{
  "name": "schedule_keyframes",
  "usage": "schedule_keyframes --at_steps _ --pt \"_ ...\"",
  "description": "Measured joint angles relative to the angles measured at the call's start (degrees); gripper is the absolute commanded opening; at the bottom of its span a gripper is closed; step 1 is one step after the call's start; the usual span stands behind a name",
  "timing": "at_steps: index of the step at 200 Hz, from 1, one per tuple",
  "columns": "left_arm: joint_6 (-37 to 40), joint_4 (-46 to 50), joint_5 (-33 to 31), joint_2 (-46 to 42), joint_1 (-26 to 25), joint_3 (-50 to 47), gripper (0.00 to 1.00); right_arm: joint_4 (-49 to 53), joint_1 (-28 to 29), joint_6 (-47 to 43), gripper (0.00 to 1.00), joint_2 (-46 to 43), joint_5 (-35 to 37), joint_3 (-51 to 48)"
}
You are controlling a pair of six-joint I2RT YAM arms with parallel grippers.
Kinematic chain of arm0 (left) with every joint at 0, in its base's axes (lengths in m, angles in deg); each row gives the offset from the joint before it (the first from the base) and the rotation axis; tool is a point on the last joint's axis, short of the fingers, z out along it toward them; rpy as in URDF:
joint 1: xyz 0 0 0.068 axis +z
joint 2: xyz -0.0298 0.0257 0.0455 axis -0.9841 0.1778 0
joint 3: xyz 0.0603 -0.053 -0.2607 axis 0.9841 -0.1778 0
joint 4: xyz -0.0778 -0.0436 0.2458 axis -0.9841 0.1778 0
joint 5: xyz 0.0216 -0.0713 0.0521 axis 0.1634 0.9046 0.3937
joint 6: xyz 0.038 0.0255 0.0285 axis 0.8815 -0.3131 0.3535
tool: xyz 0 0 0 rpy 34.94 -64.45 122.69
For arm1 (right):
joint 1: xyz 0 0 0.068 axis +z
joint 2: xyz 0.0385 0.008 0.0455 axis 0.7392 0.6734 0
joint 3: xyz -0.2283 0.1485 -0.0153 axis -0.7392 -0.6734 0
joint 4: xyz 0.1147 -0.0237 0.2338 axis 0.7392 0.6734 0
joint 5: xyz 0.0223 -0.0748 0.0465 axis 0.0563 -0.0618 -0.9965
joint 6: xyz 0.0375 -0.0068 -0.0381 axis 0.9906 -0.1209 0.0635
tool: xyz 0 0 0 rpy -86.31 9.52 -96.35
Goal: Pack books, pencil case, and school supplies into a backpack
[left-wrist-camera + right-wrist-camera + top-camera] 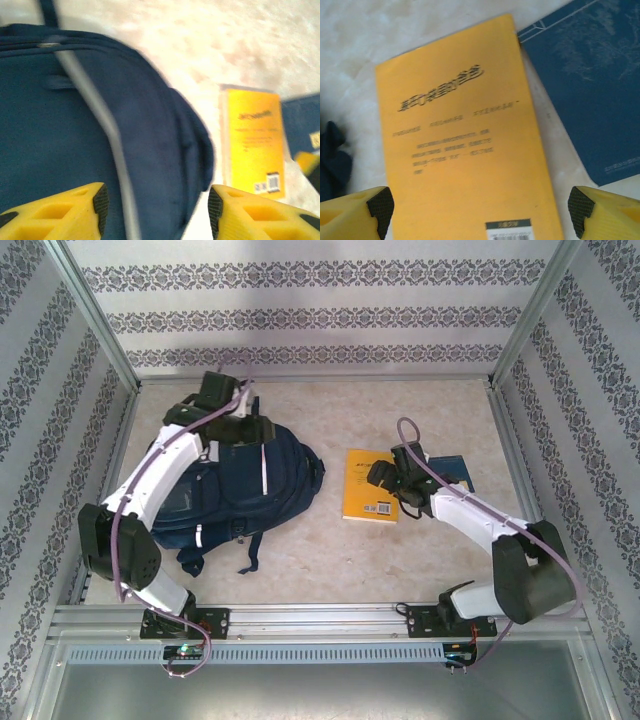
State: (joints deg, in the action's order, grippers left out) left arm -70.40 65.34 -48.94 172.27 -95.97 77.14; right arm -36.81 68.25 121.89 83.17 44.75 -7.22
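The navy backpack [240, 490] lies flat on the left of the table, with its white stripe [107, 130] running down the front. My left gripper [240, 428] hovers over its top end, and in the wrist view it [157, 210] is open, the fabric [50, 140] showing below the gap. An orange-yellow book [368, 485] lies face down to the right of the backpack. My right gripper [383, 480] is above it, open [480, 210], with its fingers either side of the book [465, 150]. A navy book [590, 90] lies beside it. The pencil case and school supplies are out of view.
The navy book [458, 468] is partly covered by my right arm. Patterned walls and metal posts close in the table on three sides. The backpack's straps [245, 555] trail toward the near edge. Bare tabletop [330, 560] lies in front of the books.
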Motion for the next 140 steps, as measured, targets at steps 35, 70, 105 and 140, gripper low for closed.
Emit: schedule_keyframes --at_steps 35,70,105,140 --pt "-3.89 -5.66 2.56 6.93 -9.77 3.58 0.60 -1.53 -3.91 0.00 0.90 5.86 -5.57 0.00" --pt "-8.17 -9.97 4.39 20.24 -15.30 8.55 0.62 -2.78 -6.56 0.02 0.90 8.81 -9.86 0.13" --pt "-13.29 -12.74 6.54 30.38 -17.22 11.43 0.62 -4.42 -8.13 0.04 0.90 9.38 -13.51 0.13" --pt "-17.20 -13.88 7.04 35.12 -17.55 14.84 0.62 -6.67 -9.99 0.37 0.86 9.90 -17.42 0.11"
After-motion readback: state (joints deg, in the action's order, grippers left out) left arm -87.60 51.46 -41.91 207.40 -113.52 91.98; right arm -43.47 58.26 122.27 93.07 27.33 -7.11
